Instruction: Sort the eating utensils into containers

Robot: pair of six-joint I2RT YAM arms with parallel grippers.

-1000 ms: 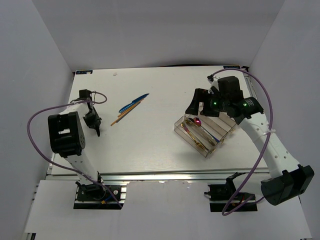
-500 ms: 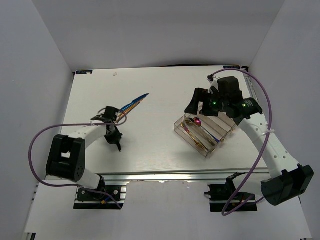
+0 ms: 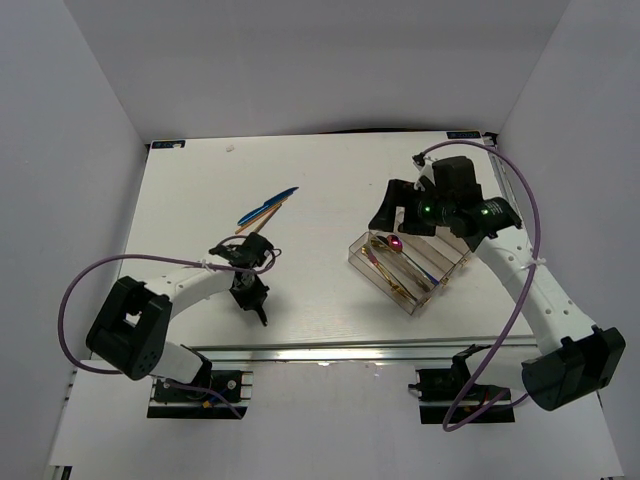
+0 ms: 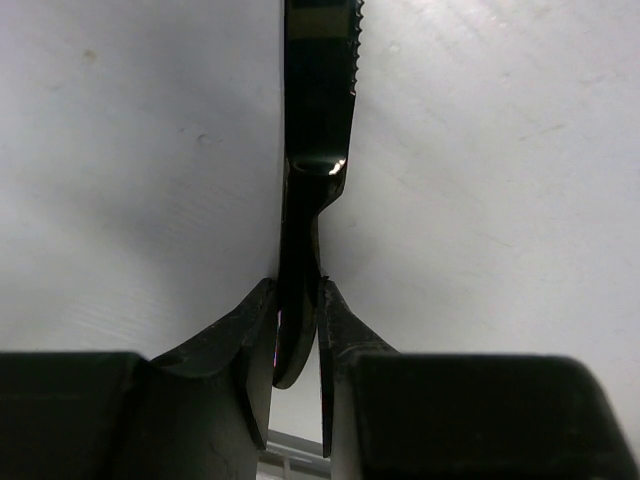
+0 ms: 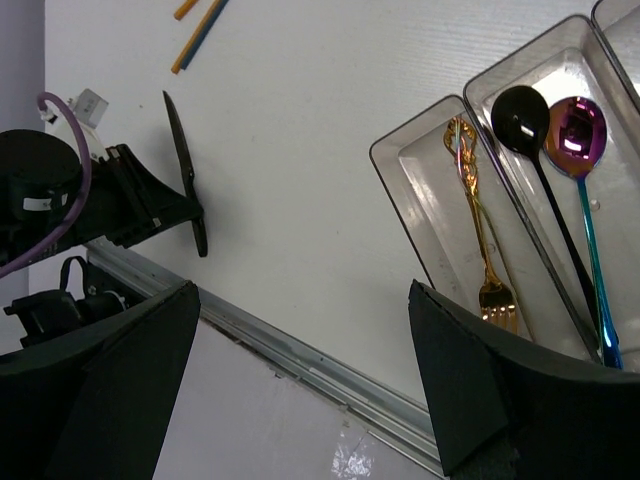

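Observation:
My left gripper [image 4: 298, 290] is shut on the handle of a black serrated knife [image 4: 318, 120], held low over the table at the near left-centre [image 3: 250, 292]. The knife also shows in the right wrist view [image 5: 185, 170]. My right gripper [image 5: 300, 300] is open and empty, hovering by the far-left end of the clear organizer tray [image 3: 452, 277]. In the tray [image 5: 420, 190] lie a gold fork [image 5: 480, 240], a black spoon [image 5: 520, 115] and an iridescent spoon [image 5: 578, 130]. Blue pieces and gold-brown chopsticks [image 3: 265, 212] lie on the table at the far left-centre.
The table's metal front rail [image 3: 330, 352] runs just on the near side of the left gripper. White walls enclose the table on the left, right and back. The left arm's purple cable [image 3: 75, 290] loops out to the left.
My left arm has swung from the table's left side toward the near centre, carrying the black knife. The right arm and the tray have stayed put.

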